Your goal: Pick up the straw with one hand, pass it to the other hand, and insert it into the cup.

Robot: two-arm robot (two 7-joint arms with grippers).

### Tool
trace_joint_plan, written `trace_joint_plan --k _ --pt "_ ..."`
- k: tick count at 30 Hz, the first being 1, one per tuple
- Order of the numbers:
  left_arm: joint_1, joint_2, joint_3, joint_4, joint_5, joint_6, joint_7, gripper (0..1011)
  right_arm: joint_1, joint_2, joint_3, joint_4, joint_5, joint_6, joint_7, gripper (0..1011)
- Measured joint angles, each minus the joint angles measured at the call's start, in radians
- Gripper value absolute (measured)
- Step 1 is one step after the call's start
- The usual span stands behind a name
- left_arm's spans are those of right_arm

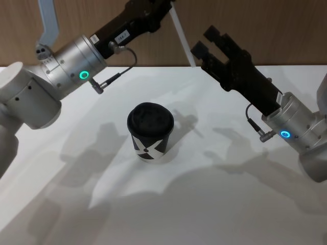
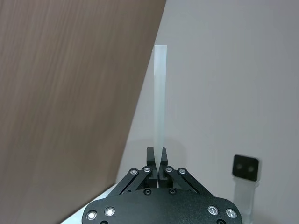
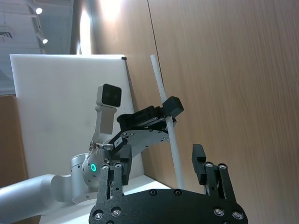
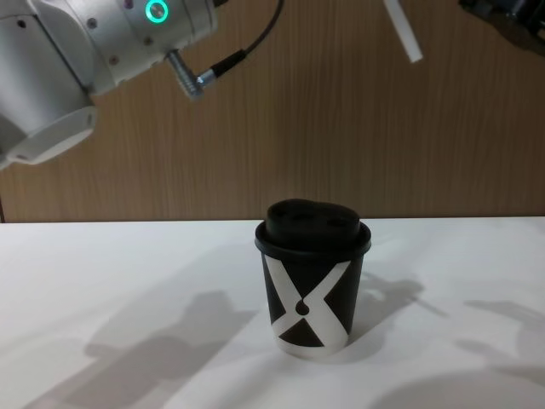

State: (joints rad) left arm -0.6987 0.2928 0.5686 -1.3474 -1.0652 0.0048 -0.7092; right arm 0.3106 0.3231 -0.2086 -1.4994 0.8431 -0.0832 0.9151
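Note:
The black cup [image 1: 149,133] with its white X and domed lid stands upright mid-table; it is also in the chest view [image 4: 313,290]. High above the table's far edge, my left gripper [image 1: 162,6] is shut on the upper part of the white straw [image 1: 183,37], which slants down to the right. The left wrist view has the straw [image 2: 160,102] pinched between the fingertips of the gripper [image 2: 158,170]. My right gripper [image 1: 207,42] is open, its fingertips right beside the straw's lower end. In the right wrist view the straw [image 3: 174,154] runs across the gap of the right gripper [image 3: 156,161].
The white table [image 1: 230,204] is bare around the cup, with arm shadows on it. A wooden wall [image 4: 341,128] rises behind the far edge. Both arms hang well above the cup, left wrist [image 1: 76,64] and right wrist [image 1: 291,125] to either side.

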Motion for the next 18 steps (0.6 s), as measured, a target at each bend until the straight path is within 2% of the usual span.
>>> trace_joint_plan --k 8,18 --pt "0.010 0.044 0.002 -0.017 0.056 -0.027 0.015 11 0.000 0.000 0.000 0.000 0.000 0.000 0.000 990" --pt "0.038 0.097 0.004 -0.051 0.110 -0.040 0.029 11 0.000 0.000 0.000 0.000 0.000 0.000 0.000 1001"
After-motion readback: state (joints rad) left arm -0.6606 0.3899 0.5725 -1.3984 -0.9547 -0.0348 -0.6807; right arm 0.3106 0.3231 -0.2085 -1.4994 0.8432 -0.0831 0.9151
